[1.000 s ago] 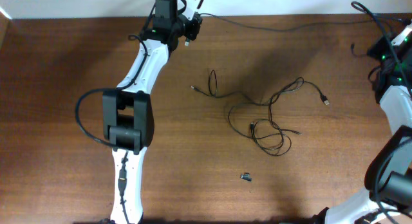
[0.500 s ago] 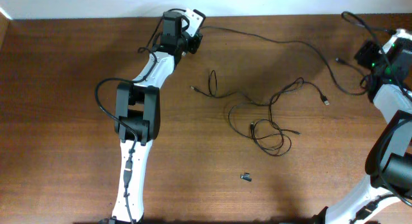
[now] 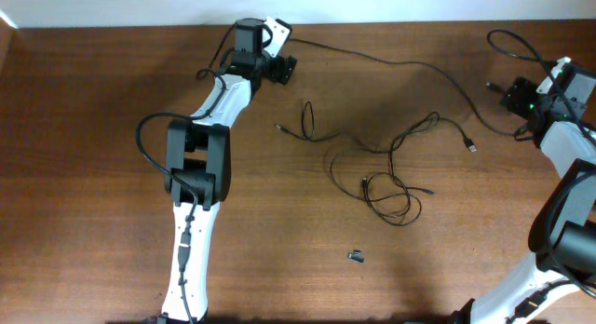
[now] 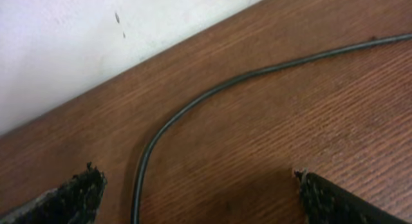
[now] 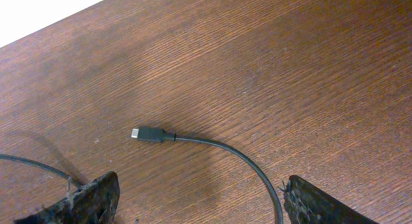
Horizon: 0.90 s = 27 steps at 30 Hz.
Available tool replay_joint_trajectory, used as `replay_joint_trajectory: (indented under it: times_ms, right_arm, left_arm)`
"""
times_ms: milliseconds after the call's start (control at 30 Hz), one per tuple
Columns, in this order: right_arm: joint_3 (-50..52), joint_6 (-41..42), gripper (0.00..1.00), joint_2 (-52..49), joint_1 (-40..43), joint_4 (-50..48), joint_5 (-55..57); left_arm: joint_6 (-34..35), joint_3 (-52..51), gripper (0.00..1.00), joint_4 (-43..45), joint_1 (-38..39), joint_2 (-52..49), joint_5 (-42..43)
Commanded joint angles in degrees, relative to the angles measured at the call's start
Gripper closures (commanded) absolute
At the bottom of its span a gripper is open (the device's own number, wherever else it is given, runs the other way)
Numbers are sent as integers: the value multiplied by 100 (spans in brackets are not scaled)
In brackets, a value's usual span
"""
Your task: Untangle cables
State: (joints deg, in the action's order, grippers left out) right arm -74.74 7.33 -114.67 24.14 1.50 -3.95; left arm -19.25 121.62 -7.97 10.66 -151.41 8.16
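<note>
Black padded fingertips (image 4: 74,195) of the left claw (image 4: 196,185) stand spread wide, released and gripping nothing. Between them, on the brown wooden table (image 3: 93,101), a long cable (image 4: 193,102) curves up from below the claw and runs off to its right, touching neither finger. Just beyond the claw the table's far edge meets a white wall (image 4: 64,44). The right claw (image 5: 199,185) is likewise released, its fingers wide apart over bare wood. A cable end lies flat between them, its small plug (image 5: 147,134) just ahead of the claw and pointing toward the left finger, and a second thin strand passes under that same finger. From overhead, the long cable stretches across the far side of the table from one claw to the other. The tangle of cables (image 3: 386,170) lies well apart from both claws, between them and nearer the arms' bases, in loose overlapping loops. A small dark piece (image 3: 356,257) sits alone beyond the tangle, closer still to the bases.
</note>
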Motion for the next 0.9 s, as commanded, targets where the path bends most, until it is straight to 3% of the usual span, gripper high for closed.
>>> replay_joint_trajectory:
  times_ms: [0,167,267,433,867]
  right_arm:
    - [-35,22,13,61,39,-17,-35]
    - [-35,-286,10,726,188,756,-33]
    - [-33,-566,10,782,175,1888,-33]
    - [-33,-570,10,780,175,3185,-400]
    - [529,-673,9,238,175,3034,-400]
  left_arm:
    - [-59,37,1,-616,-96,522,-50]
    - [-50,37,1,-2352,-166,1676,616]
    - [605,37,1,-2667,-166,1958,1228]
    - [658,35,1,-2813,-166,1965,1261]
    - [658,35,1,-2815,-155,1965,1244]
